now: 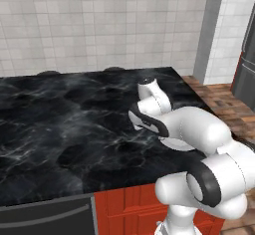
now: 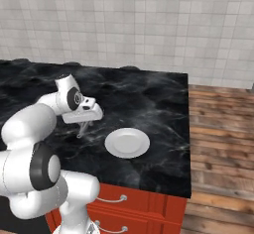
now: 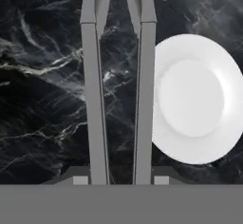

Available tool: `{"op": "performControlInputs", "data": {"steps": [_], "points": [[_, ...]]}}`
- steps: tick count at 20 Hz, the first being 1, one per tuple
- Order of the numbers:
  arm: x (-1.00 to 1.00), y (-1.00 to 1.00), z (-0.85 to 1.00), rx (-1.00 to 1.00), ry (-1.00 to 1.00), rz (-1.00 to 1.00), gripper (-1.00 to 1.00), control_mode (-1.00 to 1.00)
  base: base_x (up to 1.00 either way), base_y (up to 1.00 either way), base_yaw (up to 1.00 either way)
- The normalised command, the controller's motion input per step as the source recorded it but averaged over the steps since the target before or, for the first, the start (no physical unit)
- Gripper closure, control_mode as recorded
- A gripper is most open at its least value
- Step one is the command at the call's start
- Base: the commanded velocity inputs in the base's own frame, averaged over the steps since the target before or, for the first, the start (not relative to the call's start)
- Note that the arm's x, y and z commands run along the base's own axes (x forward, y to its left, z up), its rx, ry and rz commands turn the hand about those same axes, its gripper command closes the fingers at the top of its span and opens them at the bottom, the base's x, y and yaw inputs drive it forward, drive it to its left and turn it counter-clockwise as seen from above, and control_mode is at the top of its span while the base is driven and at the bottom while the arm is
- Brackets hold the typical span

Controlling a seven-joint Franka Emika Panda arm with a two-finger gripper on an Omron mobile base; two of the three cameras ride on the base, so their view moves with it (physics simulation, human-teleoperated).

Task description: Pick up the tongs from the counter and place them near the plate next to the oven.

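- The gripper grips the grey tongs between its fingers, just above the counter.
- The tongs hang just beside the white plate.

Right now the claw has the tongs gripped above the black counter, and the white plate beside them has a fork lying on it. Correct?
Not quite. The plate is bare, with no fork or anything else on it, as the hand view shows. The rest stands: the claw is shut on the tongs, which hang over the black counter right beside the plate.
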Motion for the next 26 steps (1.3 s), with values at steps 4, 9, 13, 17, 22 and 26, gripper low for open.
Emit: {"op": "performControlInputs", "data": {"steps": [4,9,13,17,22,26], "points": [[0.0,0.51,-0.5,0.09,0.0,-0.3,1.0,-1.0,0.0,0.0,0.0],[-0.02,0.14,-0.25,0.12,0.03,-0.19,1.0,-1.0,0.0,0.0,0.0],[0.0,-0.23,-0.22,0.12,0.0,-0.01,1.0,-1.0,0.0,0.0,0.0],[0.0,-0.21,-0.37,0.06,0.0,0.0,1.0,-1.0,0.0,0.0,0.0],[0.0,-0.08,-0.43,0.0,0.0,0.0,1.0,-1.0,0.0,0.0,0.0],[0.0,0.0,-0.2,0.0,0.0,0.0,1.0,-1.0,0.0,0.0,0.0]]}}
